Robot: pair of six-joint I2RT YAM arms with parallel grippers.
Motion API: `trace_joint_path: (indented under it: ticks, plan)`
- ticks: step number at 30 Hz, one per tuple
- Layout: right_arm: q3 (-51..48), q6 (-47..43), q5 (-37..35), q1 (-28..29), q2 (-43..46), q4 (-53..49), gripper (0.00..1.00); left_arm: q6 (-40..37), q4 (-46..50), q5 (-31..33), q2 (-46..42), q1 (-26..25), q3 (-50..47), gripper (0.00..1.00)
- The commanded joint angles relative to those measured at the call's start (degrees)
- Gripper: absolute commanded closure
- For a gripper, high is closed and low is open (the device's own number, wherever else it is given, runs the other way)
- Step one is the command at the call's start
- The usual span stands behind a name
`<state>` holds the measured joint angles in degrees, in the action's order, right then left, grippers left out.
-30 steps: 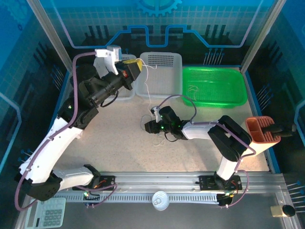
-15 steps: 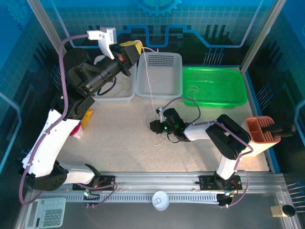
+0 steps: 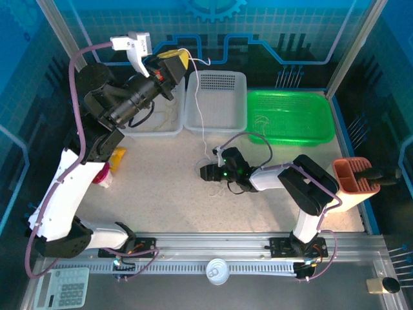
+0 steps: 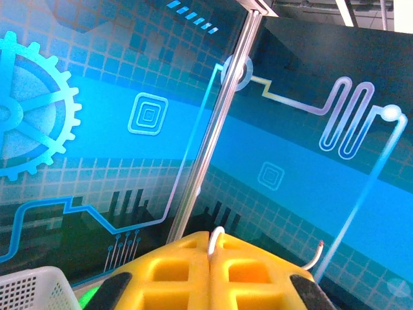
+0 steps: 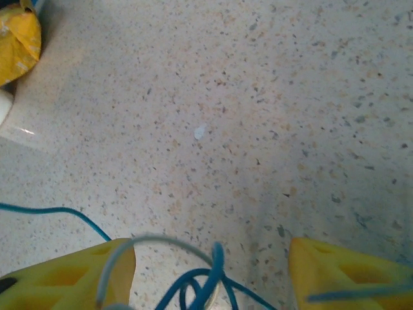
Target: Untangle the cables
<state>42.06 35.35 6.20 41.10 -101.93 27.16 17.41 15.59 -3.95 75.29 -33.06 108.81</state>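
To do this step well, I think the left gripper [image 3: 173, 66], its yellow fingers pressed shut on the white cable [image 4: 210, 241], should pull upward slowly, while the right gripper [image 5: 210, 258], its jaws apart and pinching nothing, should close low on the blue cable [image 5: 205, 279] so the bundle does not lift. The cables [image 3: 217, 179] lie as a small loose tangle on the table [image 3: 155, 187] at the right gripper, thin and curly, and the white cable runs from there up to the raised left gripper.
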Motion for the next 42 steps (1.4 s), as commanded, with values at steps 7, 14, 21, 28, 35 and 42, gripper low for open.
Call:
trace_joint_path:
  ticks: [7, 14, 21, 28, 35, 42]
  plan:
    - [-2.6, 0.1, 1.0, -0.7, 1.0, 1.0, 0.32, -1.9, -1.3, -0.4, 0.5, 0.2, 2.3, 1.0]
    - [-3.3, -2.0, 9.5, -1.4, 7.7, 1.1, 0.27, -1.5, -1.3, -0.5, -0.3, 0.3, -0.9, 1.0]
    - [-0.9, -6.3, 10.8, -2.0, 16.3, -8.6, 0.16, 0.7, -4.0, -0.3, -1.8, 0.3, -9.4, 1.0]
    - [-1.0, -8.1, 10.6, -3.7, 20.6, -12.9, 0.13, 1.1, -4.8, -0.6, -1.1, 0.2, -10.1, 1.0]
    - [-3.2, -7.9, 9.4, -4.5, 19.4, -12.0, 0.17, 1.3, -4.5, -1.4, -0.2, 0.2, -7.4, 1.0]
    - [-2.9, -7.8, 9.8, -4.7, 14.7, -8.4, 0.24, 1.7, -4.6, -2.1, 0.2, 0.2, -6.1, 1.0]
